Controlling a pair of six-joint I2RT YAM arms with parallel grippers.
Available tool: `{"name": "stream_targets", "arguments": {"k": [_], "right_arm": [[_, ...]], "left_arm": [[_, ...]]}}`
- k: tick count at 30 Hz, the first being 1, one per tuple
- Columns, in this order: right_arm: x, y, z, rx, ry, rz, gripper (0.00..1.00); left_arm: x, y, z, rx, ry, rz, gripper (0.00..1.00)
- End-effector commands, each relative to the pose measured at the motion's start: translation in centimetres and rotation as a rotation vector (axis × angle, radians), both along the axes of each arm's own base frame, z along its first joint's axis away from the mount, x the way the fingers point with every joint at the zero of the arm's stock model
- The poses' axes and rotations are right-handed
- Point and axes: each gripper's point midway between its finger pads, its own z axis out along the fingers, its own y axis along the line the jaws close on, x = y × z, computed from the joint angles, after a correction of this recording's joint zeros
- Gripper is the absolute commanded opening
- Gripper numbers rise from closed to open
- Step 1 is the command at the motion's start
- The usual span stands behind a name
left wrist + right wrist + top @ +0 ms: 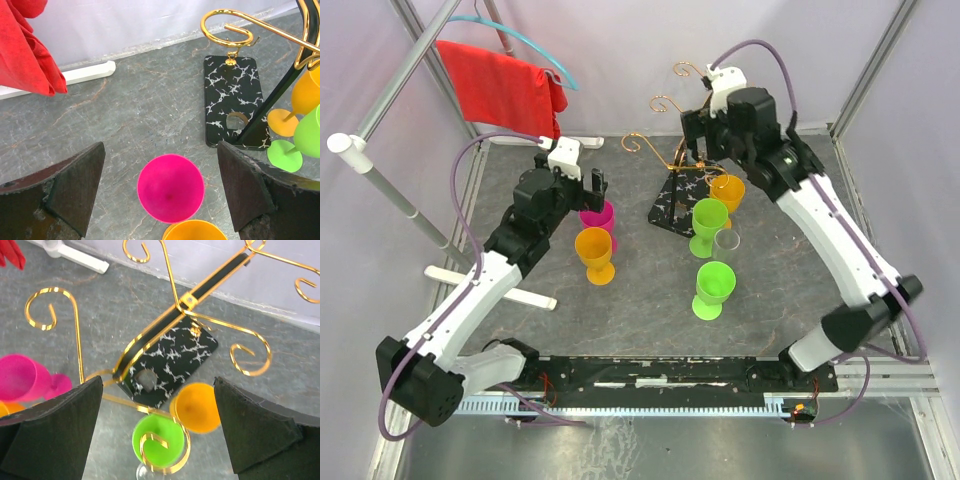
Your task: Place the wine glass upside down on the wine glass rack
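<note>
Wine glass rack [682,195] stands directly beneath your right gripper [698,140], behind a cluster of glasses on the table [780,300].

Working outward from the arm bases, you first meet a green glass [714,288], upright and well short of the right gripper. A clear glass [727,242] sits just beyond it. On the other side an orange glass [595,252] stands just short of your left gripper [592,185]. That gripper hangs with its fingers [75,185] spread wide apart over a pink glass [599,217], and you look straight down into its bare pink bowl.

A second green glass [708,222] and a second orange glass [727,190] stand mouth-up just on the near side of the right gripper, showing only their own colour inside. Your right gripper's fingers [55,430] are also wide apart, gripping nothing, with the rack's gold scrolls curling below and past them.

Beyond the left gripper a red cloth [500,85] hangs on a rail.
</note>
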Motion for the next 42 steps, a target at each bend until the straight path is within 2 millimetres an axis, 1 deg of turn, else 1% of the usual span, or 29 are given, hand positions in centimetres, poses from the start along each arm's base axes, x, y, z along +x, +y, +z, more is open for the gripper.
{"name": "stream_targets", "arguments": {"k": [1,6,7,11,13,17,20,22,27,33,36,39,42], "right_arm": [[4.5,1.9,1.2,0.127,-0.022,-0.028,1.00],[8.2,2.1,0.9,0.151,-0.009,-0.072,1.00],[8.8,2.1,1.1,0.153,-0.016,-0.077,1.00],[10.5,2.2,0.0,0.121,-0.006,-0.089,1.00],[10.9,2.4,-0.9,0.118,0.018,-0.090,1.00],[11.0,3.0,-3.0,0.130,0.057,-0.081,1.00],[11.5,2.8,-4.7,0.105,0.075,-0.094,1.00],[11.9,2.8,-5.3,0.085,0.082,-0.098,1.00],[12.9,2.6,-5.7,0.041,0.080,-0.090,1.00],[14.1,1.1,-6.7,0.009,0.088,-0.109,1.00],[14.4,0.7,-7.4,0.005,0.104,-0.097,1.00],[14.4,1.0,-8.6,0.019,0.151,-0.051,1.00],[13.7,2.0,-9.5,0.026,0.194,0.022,1.00]], "left_arm": [[-0.6,0.7,2.2,0.002,-0.048,0.011,0.99],[-0.9,1.0,1.8,0.008,-0.047,0.015,0.99],[-1.0,1.0,1.7,0.008,-0.047,0.015,0.99],[-0.8,1.0,1.2,0.012,-0.043,0.021,0.99],[-0.7,1.0,0.9,0.014,-0.038,0.024,0.99],[-0.4,0.8,0.3,0.013,-0.029,0.024,0.99],[-0.3,0.7,0.0,0.013,-0.019,0.023,0.99],[-0.3,0.7,-0.2,0.012,-0.016,0.020,0.99],[-0.3,0.7,-0.3,0.012,-0.018,0.024,0.99],[-0.2,0.8,-0.5,0.016,-0.013,0.028,0.99],[-0.1,0.7,-0.8,0.019,-0.008,0.028,0.99],[0.0,0.7,-1.1,0.022,0.000,0.028,0.99],[0.1,0.6,-1.5,0.022,0.007,0.028,0.99]]}}
